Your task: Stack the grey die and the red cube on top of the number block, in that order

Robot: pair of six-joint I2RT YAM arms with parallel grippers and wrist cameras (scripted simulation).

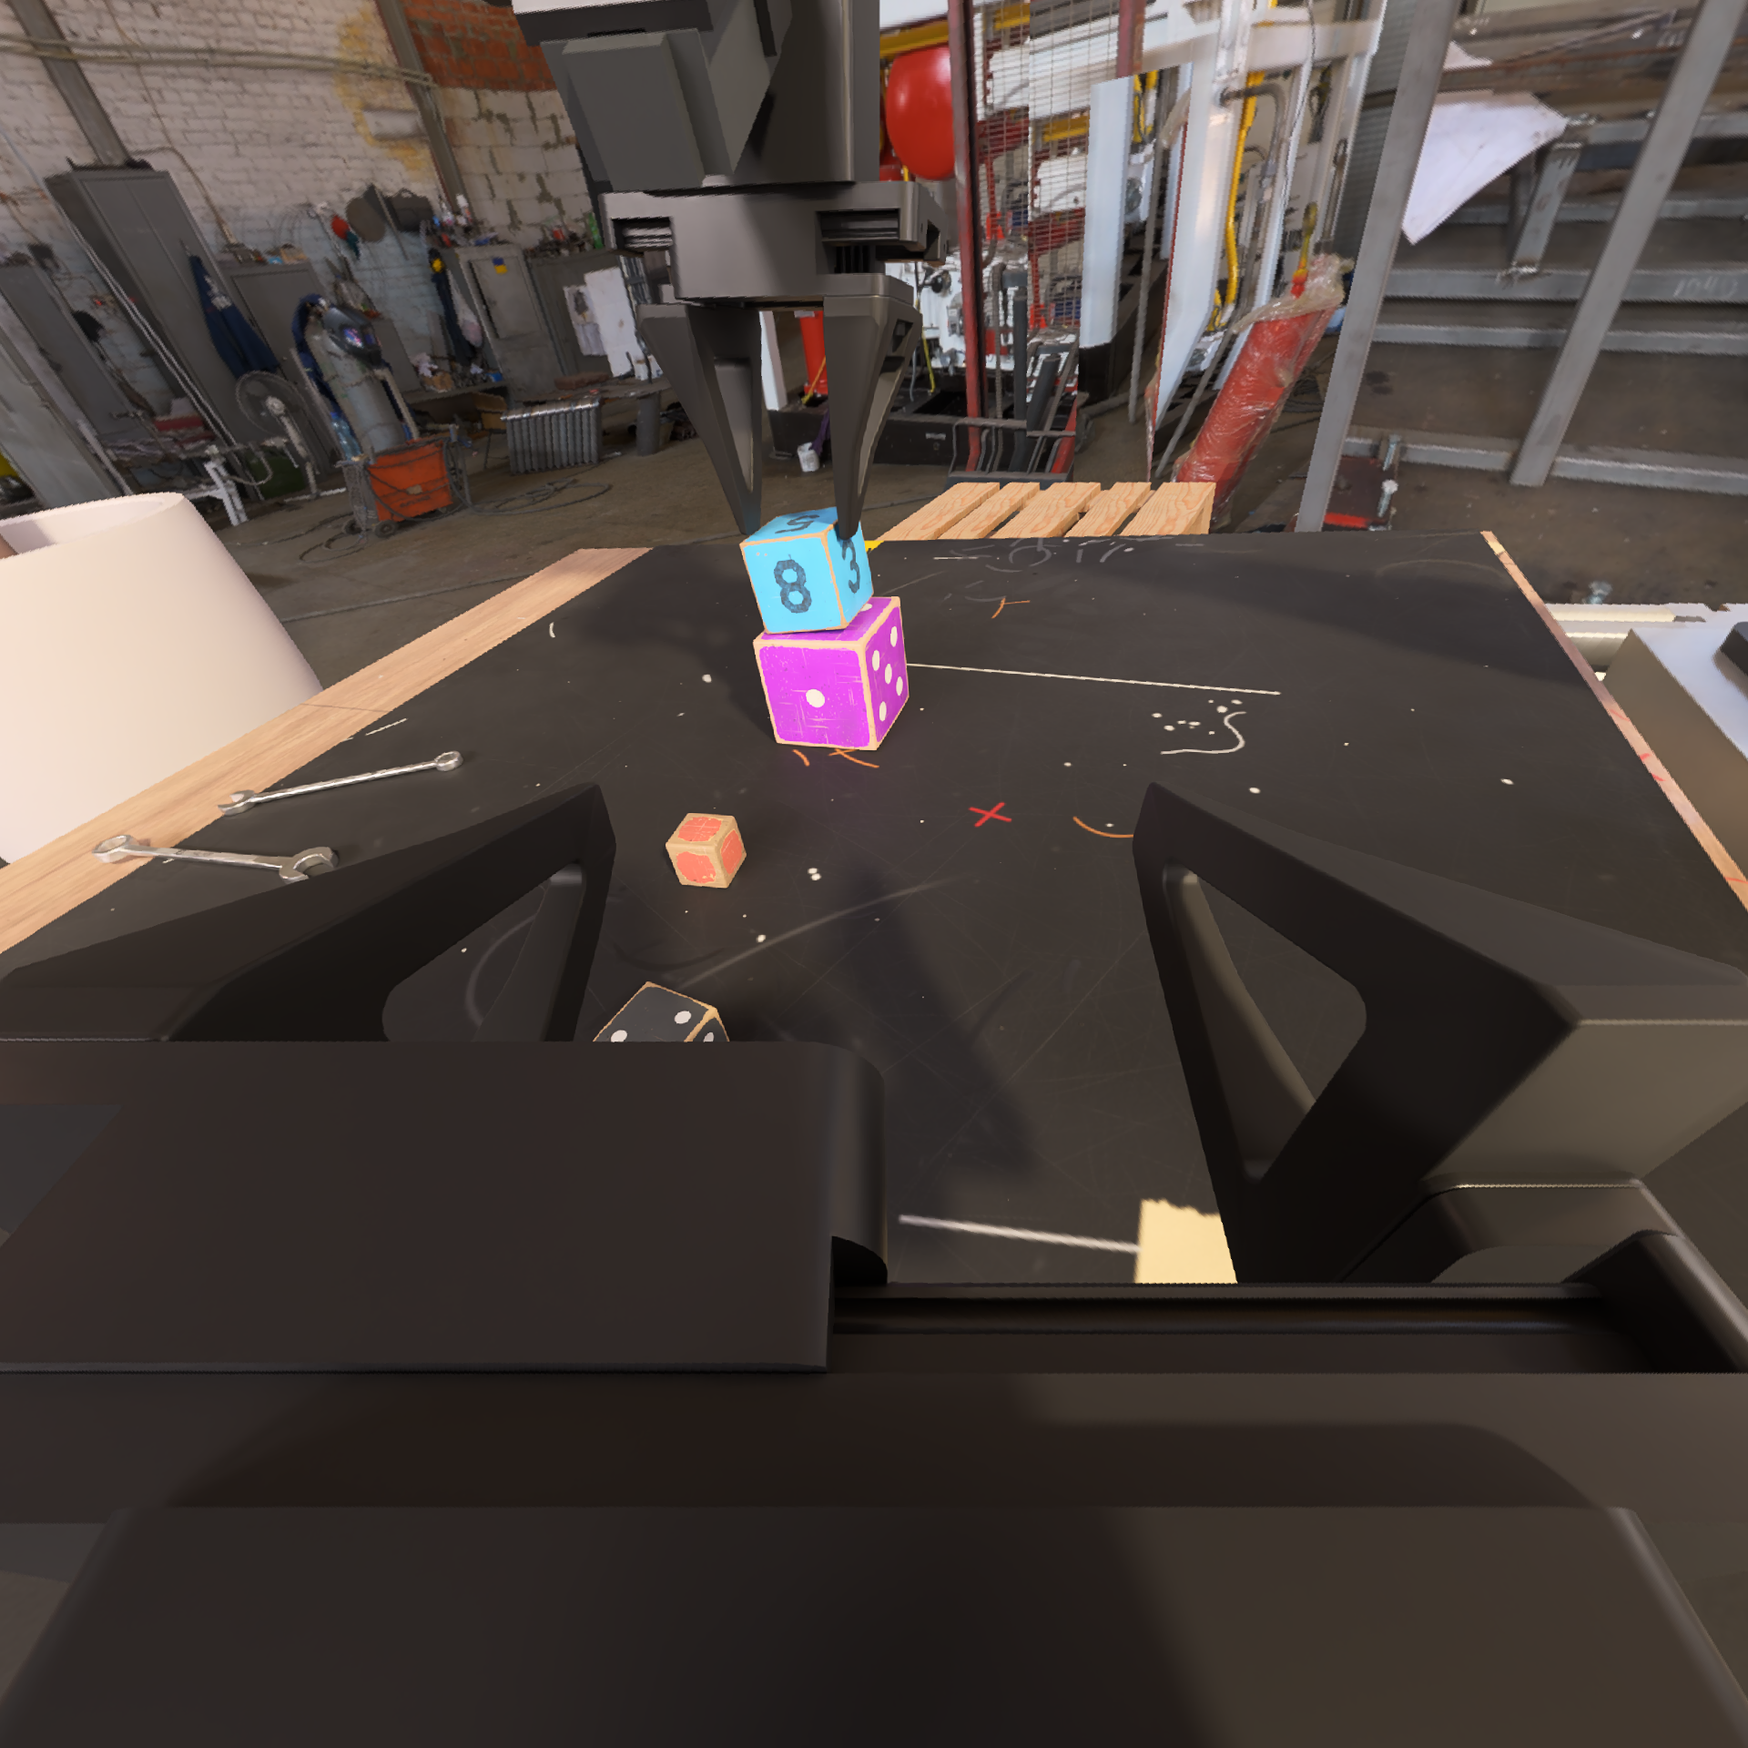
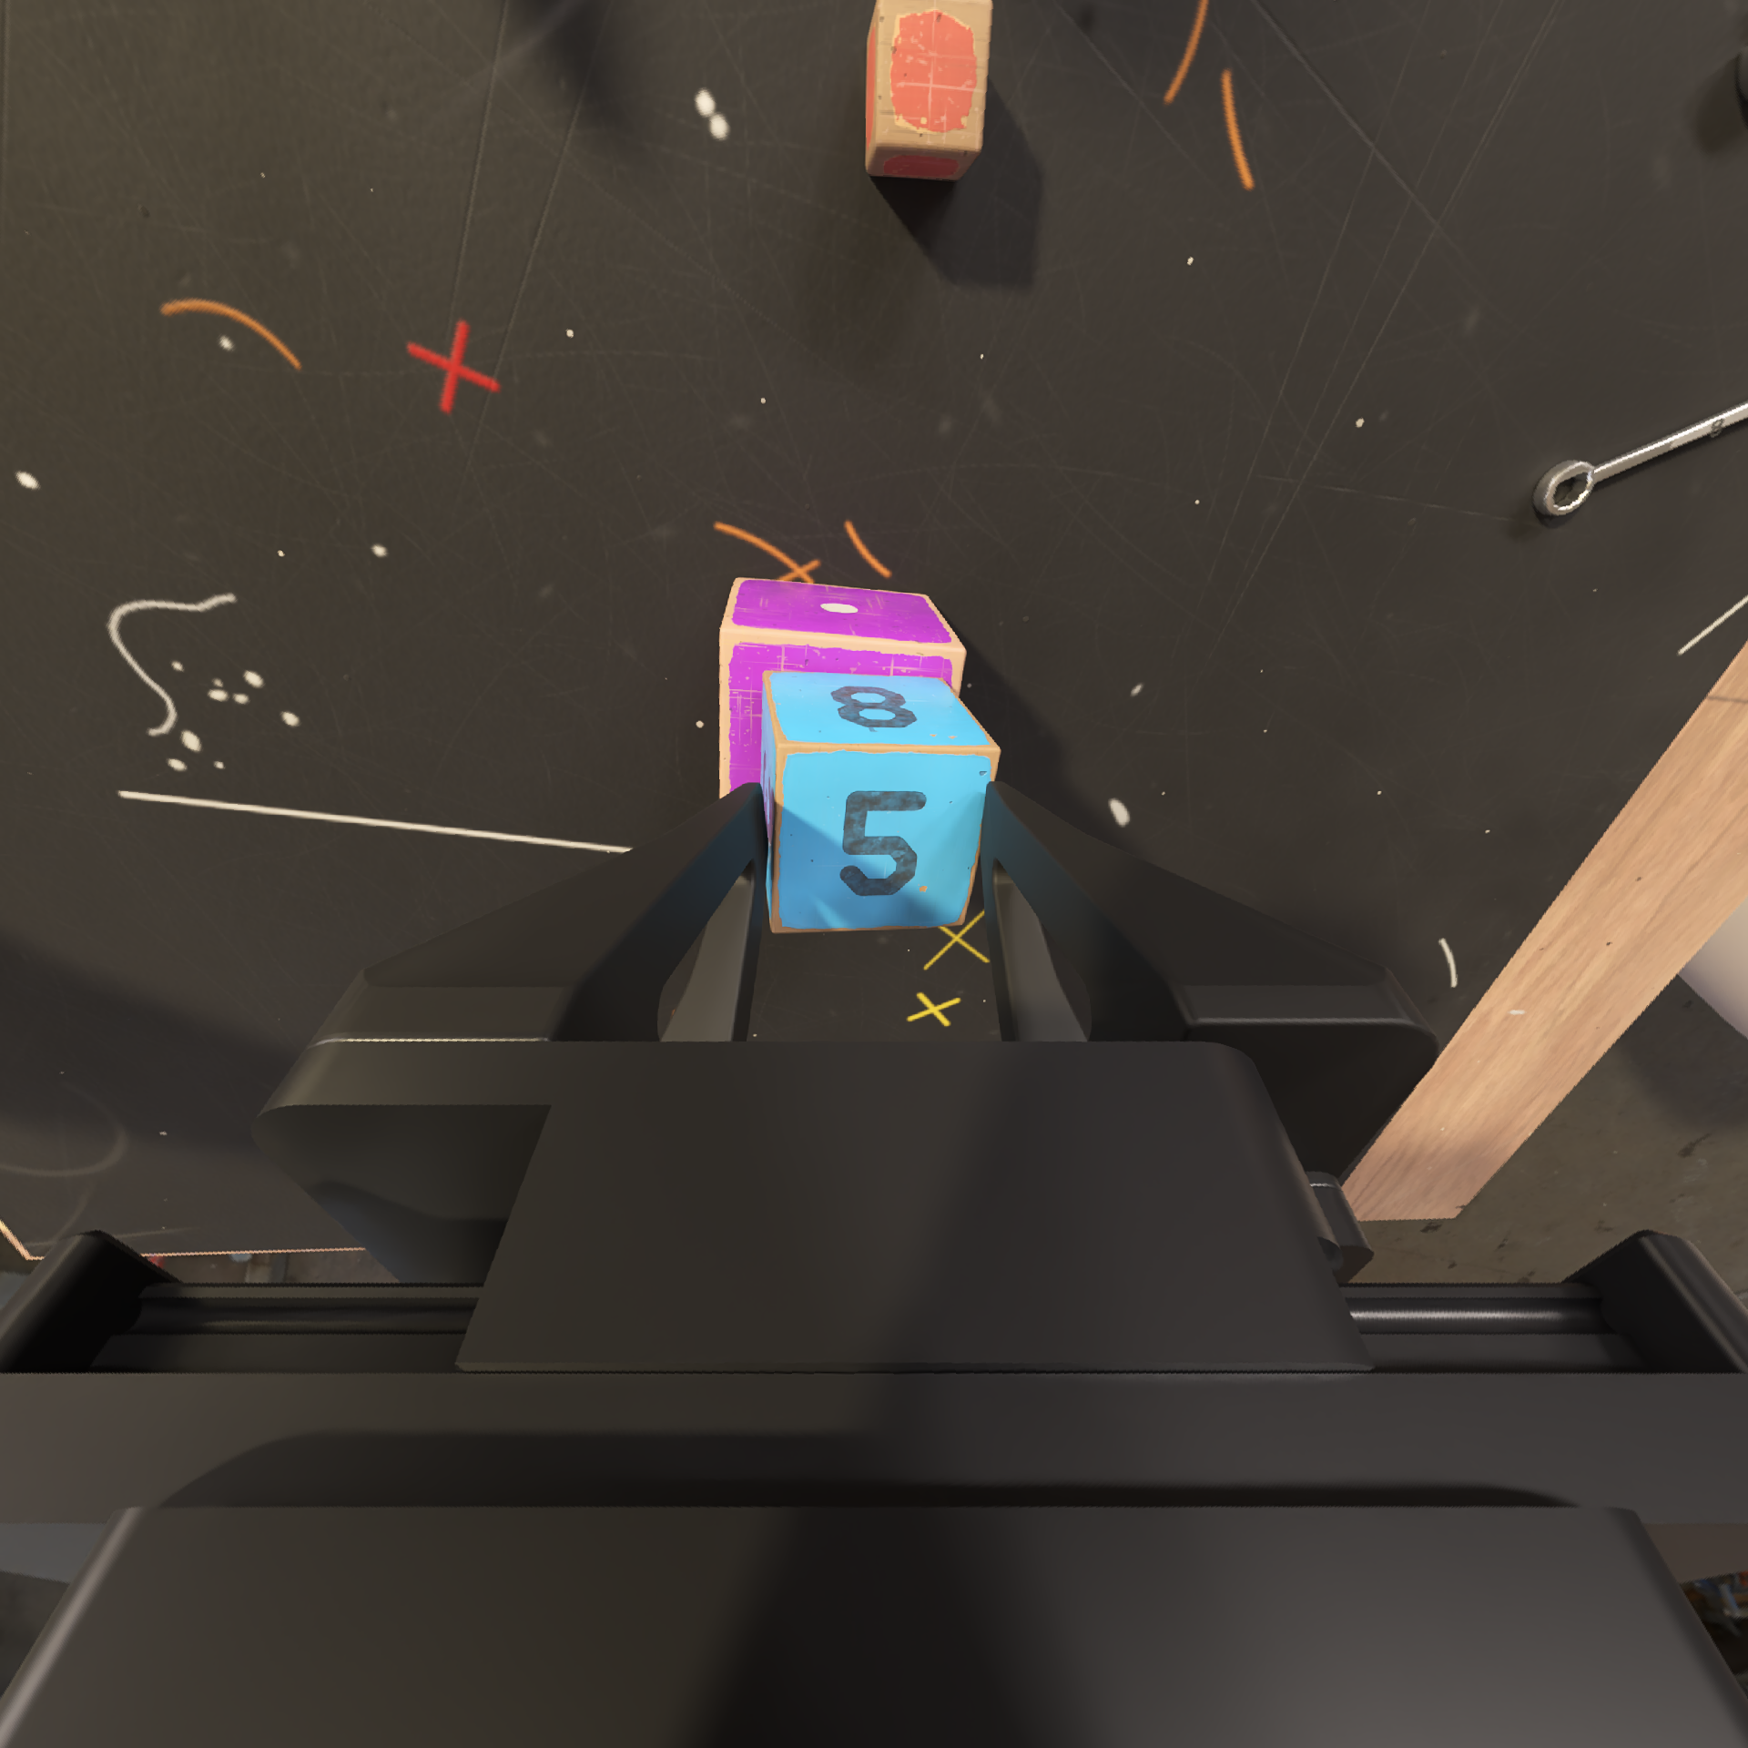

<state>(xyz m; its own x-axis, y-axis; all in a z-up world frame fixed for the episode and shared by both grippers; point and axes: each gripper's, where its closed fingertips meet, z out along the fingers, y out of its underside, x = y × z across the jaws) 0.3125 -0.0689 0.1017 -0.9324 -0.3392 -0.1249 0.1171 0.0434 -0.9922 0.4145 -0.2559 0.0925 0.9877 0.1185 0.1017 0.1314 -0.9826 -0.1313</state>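
The blue number block (image 1: 804, 575) sits slightly tilted on top of a purple die (image 1: 830, 686) at the far middle of the black mat (image 1: 1230, 851). My right gripper (image 1: 799, 525) comes down from above, shut on the number block. In the right wrist view its fingers press both sides of the block (image 2: 875, 851), with the purple die (image 2: 832, 615) underneath. The red cube (image 1: 706, 849) lies alone on the mat, and also shows in the right wrist view (image 2: 927, 90). The dark grey die (image 1: 662, 1017) lies just inside my left finger, partly hidden. My left gripper (image 1: 870, 804) is open and empty.
Two metal wrenches (image 1: 340, 781) (image 1: 218, 856) lie at the mat's left edge; one shows in the right wrist view (image 2: 1627, 463). A large white cone-shaped object (image 1: 113, 643) stands off the table's left side. A wooden pallet (image 1: 1059, 506) lies behind the far edge.
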